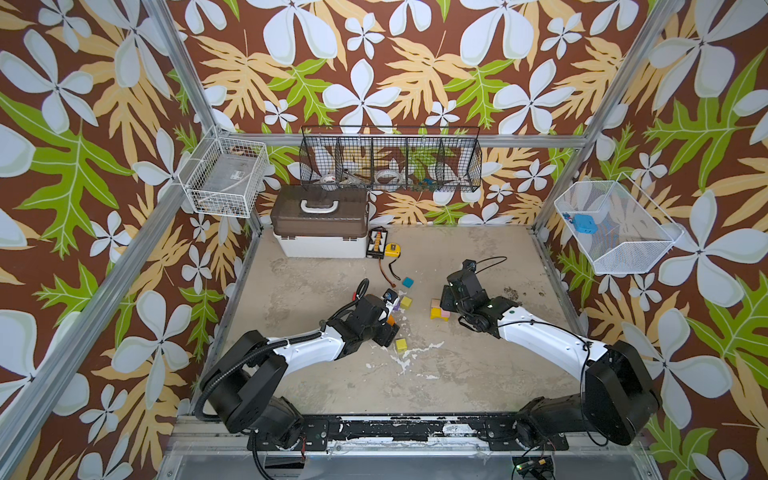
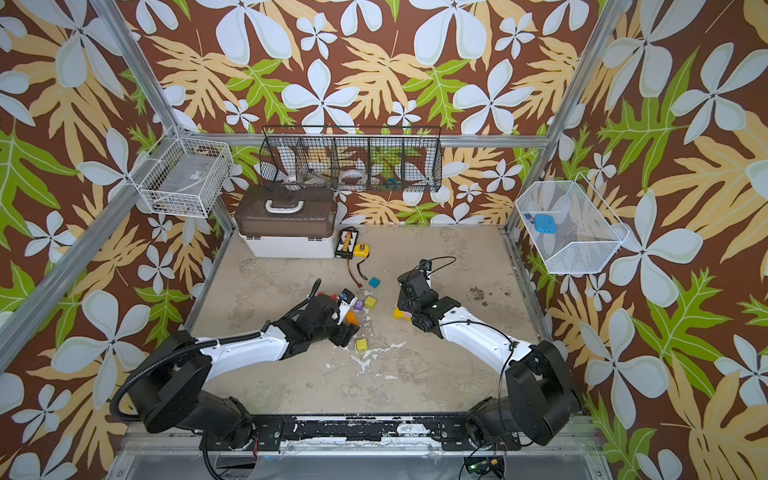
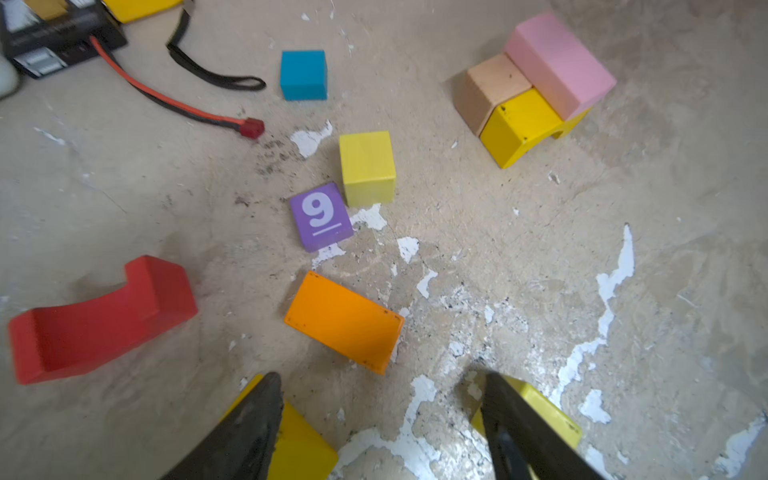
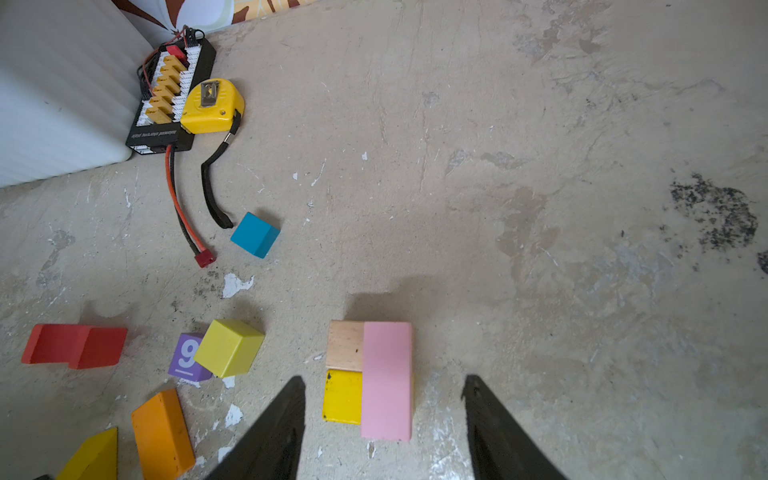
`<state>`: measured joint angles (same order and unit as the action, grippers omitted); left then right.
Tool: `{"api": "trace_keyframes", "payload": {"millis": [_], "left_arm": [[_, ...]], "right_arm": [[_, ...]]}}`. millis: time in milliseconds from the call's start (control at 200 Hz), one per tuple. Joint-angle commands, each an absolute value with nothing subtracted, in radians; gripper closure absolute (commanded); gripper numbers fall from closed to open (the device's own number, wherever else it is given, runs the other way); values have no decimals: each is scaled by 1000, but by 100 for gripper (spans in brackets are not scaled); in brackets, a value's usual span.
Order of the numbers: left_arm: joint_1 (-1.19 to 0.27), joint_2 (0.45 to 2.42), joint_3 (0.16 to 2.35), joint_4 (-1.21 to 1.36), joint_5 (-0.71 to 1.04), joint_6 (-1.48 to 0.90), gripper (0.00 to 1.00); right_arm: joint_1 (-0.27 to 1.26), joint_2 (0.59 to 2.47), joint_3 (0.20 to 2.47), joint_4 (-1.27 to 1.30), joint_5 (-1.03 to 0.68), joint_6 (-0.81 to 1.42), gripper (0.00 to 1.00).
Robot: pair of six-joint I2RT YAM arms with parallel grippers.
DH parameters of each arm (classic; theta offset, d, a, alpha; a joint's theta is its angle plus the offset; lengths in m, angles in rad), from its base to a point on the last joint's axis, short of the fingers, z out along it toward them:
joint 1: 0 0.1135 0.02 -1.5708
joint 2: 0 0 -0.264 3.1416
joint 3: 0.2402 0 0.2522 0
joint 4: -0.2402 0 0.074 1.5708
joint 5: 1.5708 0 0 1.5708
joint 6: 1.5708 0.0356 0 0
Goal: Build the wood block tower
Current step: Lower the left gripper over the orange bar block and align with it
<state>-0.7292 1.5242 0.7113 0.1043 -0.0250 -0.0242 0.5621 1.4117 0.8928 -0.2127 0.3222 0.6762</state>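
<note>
A pink bar (image 4: 386, 380) lies on a yellow arch (image 4: 341, 397) beside a tan cube (image 4: 344, 345); this low stack (image 1: 438, 311) is the tower. My right gripper (image 4: 383, 377) hangs open above it, jaws either side with gaps. Loose wood blocks lie to its left: an orange bar (image 3: 345, 322), a purple "9" (image 3: 321, 216), a yellow cube (image 3: 368, 166), a teal cube (image 3: 303, 75) and a red arch (image 3: 99, 320). My left gripper (image 3: 382, 374) is open over bare floor near the orange bar. A yellow wedge (image 3: 303, 449) and another yellow cube (image 3: 544, 411) sit partly hidden behind its fingers.
A brown-lidded white toolbox (image 1: 320, 222) stands at the back left, with a charging board (image 4: 166, 95), a yellow tape measure (image 4: 212, 106) and a red-black lead (image 4: 183, 212) beside it. Wire baskets (image 1: 390, 160) hang on the walls. Metal frame posts edge the floor.
</note>
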Motion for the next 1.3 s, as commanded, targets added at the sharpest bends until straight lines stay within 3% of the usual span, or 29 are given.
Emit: {"api": "trace_keyframes", "payload": {"millis": [0,636,1296], "left_arm": [[-732,1568,741,51,-2,-2,22],[-731,1748,868,29,-127,52,9],[-731,1786,902,-28,-284,34,20]], "right_arm": [[562,1399,887,-207,338,680,38],[563,1457,898,-210,332,686,39],[563,1443,902,-218,329,683,39]]}}
